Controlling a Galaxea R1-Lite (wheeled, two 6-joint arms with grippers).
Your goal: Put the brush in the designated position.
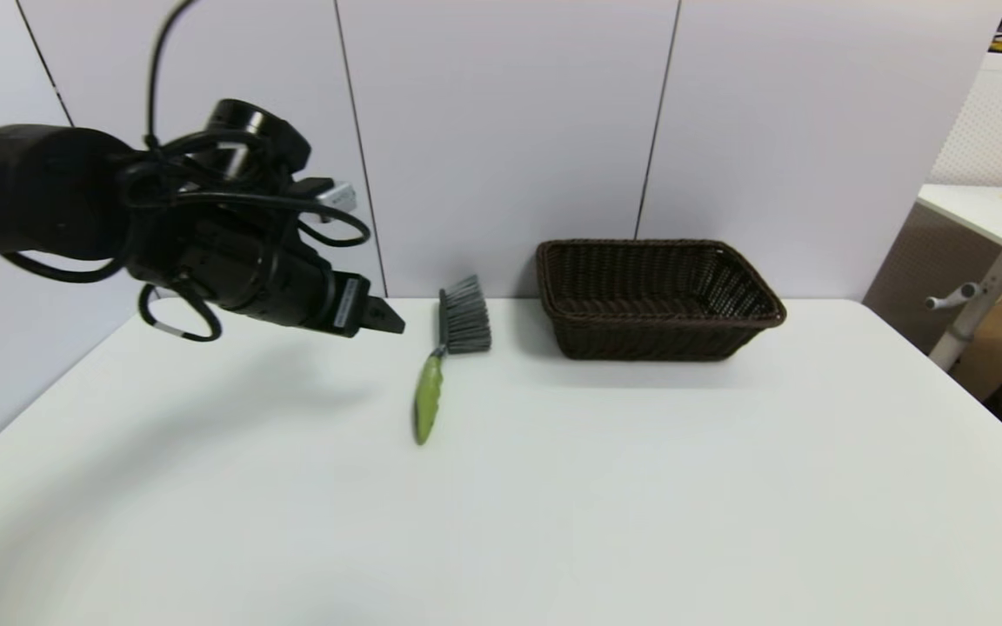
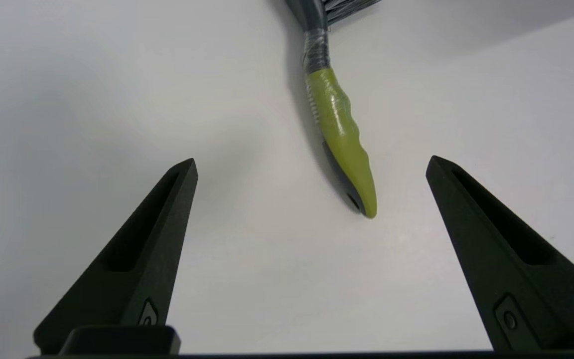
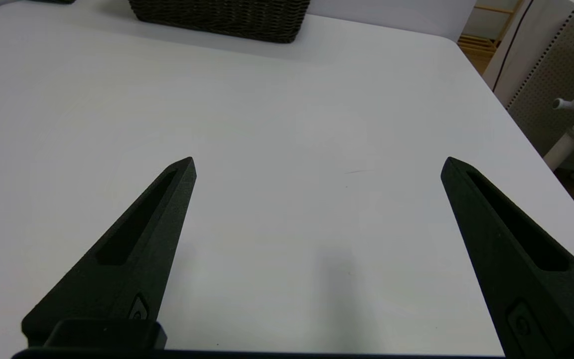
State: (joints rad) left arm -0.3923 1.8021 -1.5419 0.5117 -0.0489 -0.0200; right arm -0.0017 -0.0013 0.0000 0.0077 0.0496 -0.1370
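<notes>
At left of the frame, my left claw (image 1: 388,318) hovers open beside the brush (image 1: 442,365); my right claw (image 3: 317,164) gapes over bare surface (image 1: 640,487).

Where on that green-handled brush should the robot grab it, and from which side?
Probably the olive-green handle of the brush, from above. It lies flat and narrow on the table, ridged for grip, bristles pointing away. The open left pincer already hovers near it.
</notes>
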